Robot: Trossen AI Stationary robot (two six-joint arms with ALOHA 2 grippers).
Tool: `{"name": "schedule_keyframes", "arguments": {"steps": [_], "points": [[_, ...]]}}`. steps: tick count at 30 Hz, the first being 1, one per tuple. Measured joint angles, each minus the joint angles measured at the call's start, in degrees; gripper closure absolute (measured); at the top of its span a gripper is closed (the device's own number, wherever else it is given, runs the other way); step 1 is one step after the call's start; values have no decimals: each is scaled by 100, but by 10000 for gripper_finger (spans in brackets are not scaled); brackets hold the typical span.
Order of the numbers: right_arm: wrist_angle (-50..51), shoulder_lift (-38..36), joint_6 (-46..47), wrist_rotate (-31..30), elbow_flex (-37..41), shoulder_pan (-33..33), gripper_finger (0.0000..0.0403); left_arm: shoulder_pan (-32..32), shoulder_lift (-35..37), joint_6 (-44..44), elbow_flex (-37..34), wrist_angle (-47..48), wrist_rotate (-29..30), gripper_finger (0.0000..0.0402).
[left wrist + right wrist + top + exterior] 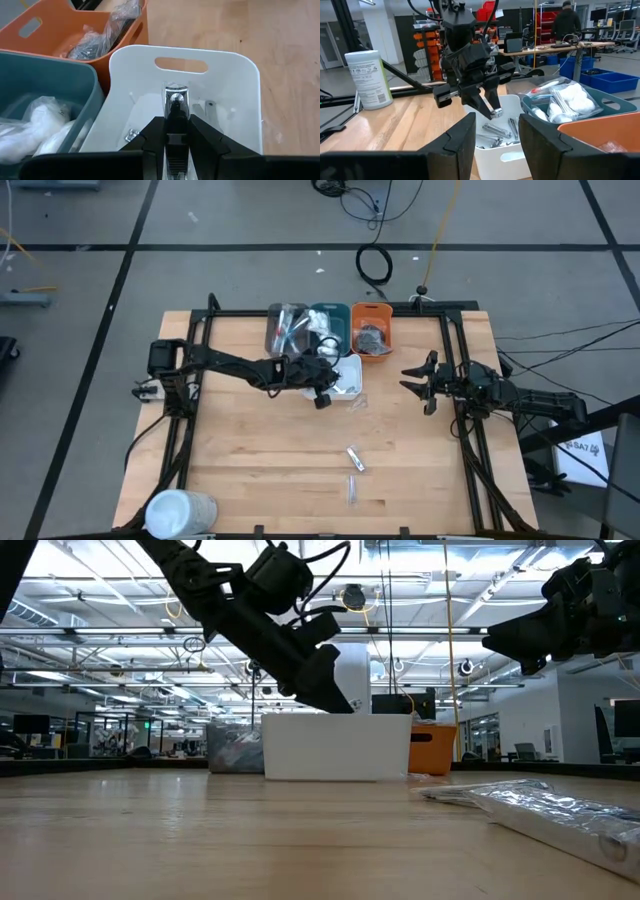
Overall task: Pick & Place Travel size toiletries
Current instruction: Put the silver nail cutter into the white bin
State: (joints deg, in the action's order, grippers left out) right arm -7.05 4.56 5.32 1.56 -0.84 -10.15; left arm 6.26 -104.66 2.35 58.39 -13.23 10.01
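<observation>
1. My left end effector [176, 107] hangs over the white tray [349, 378], its fingers pinched narrow on a small silver nail clipper [176, 95] pointing down into the tray. From the right wrist view, the same nail clipper [495, 113] sits at the fingertips, just above the tray's contents.
2. My right end effector [418, 383] waits at the right side of the desk [260, 460], fingers partly open, holding nothing.
3. The trays stand in a cluster at the far edge: white tray nearest, teal tray [45, 85] and orange tray [371, 332] behind it, and a grey tray [280, 320] beside those.
4. Inside the white tray lie several silver pieces [495, 131] already; the teal tray holds white packets [565, 102].
5. Two more toiletries rest on the open desk: a silver packet [355, 458] and a clear-wrapped stick [352, 489], well apart from the trays.
6. I judge this the placing step: next I must open the fingers to drop the nail clipper, then go for the pieces on the desk.
</observation>
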Motion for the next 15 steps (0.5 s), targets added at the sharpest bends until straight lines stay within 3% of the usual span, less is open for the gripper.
{"name": "schedule_keyframes", "arguments": {"steps": [9, 15], "points": [[0, 0, 0, 0, 0, 2, 261, -15, 0, -441, 0, -17, 96, 325], [0, 0, 0, 0, 0, 1, 261, -79, 0, -742, 0, -35, 251, 260]]}}
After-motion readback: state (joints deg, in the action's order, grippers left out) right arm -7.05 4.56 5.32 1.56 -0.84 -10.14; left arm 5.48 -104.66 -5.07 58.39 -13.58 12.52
